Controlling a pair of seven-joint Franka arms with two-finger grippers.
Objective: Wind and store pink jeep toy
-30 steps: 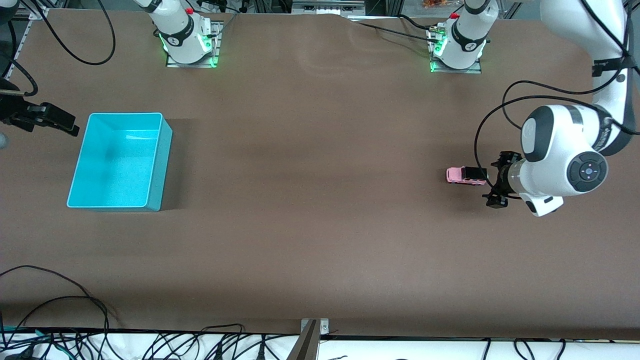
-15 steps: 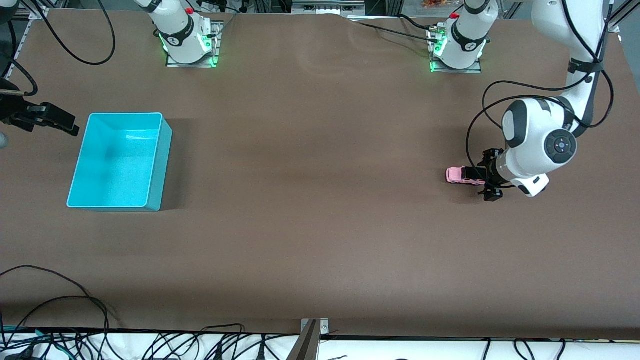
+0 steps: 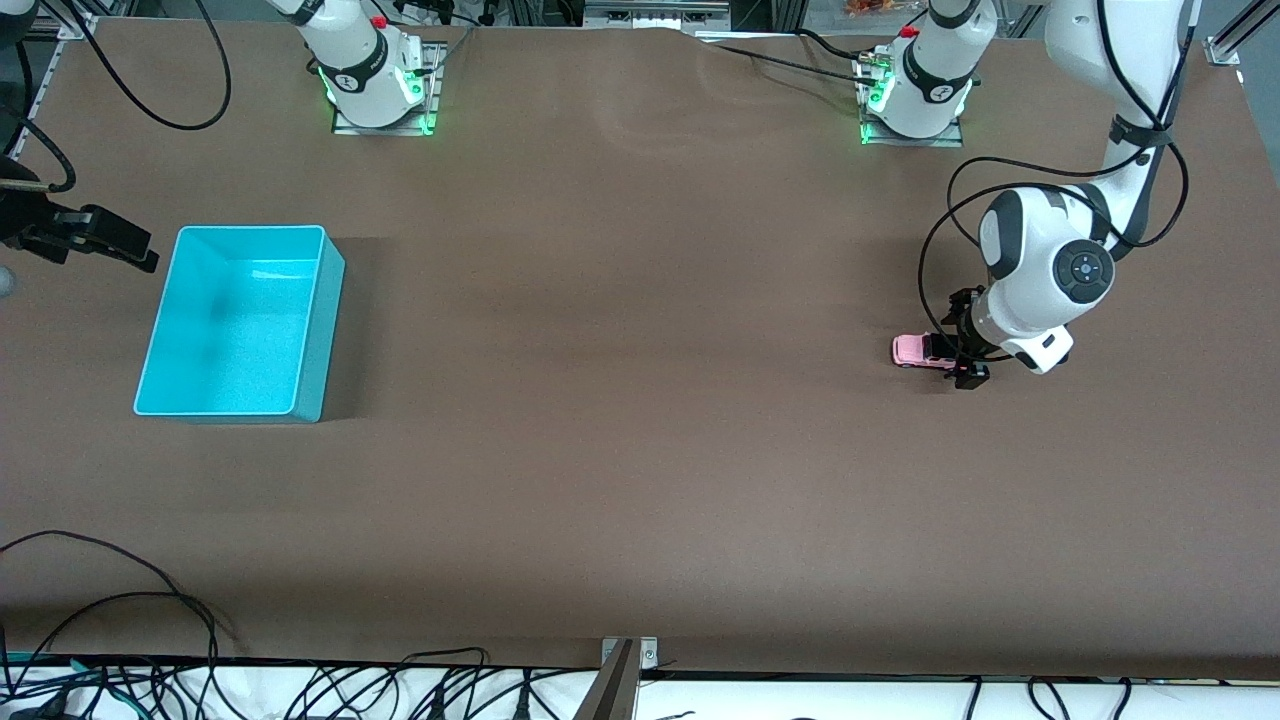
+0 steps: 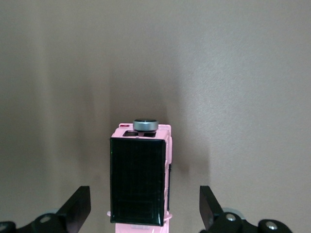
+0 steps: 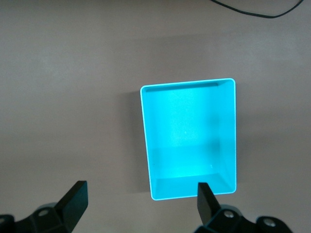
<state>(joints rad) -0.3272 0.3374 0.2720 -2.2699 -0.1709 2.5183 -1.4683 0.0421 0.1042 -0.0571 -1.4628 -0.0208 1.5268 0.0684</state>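
Pink jeep toy (image 3: 915, 350): on the table (image 3: 640, 400), mid-right of frame. Left gripper (image 3: 962, 352), fingers apart either side of its rear, probably poised to grasp for winding (the left wrist view alone shows neither finger touching). Right gripper (image 3: 120, 243): open, waiting by the teal bin (image 3: 320, 330), middle-left.

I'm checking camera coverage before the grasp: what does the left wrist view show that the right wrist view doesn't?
Only the left wrist view shows the pink jeep toy, black roof up, a grey wheel at its end, lying between the open fingers of the left gripper.

Only the right wrist view shows the teal bin, nothing in it, and a black cable; the right gripper waits above, open.

Both show the brown table and a pair of spread black fingertips.
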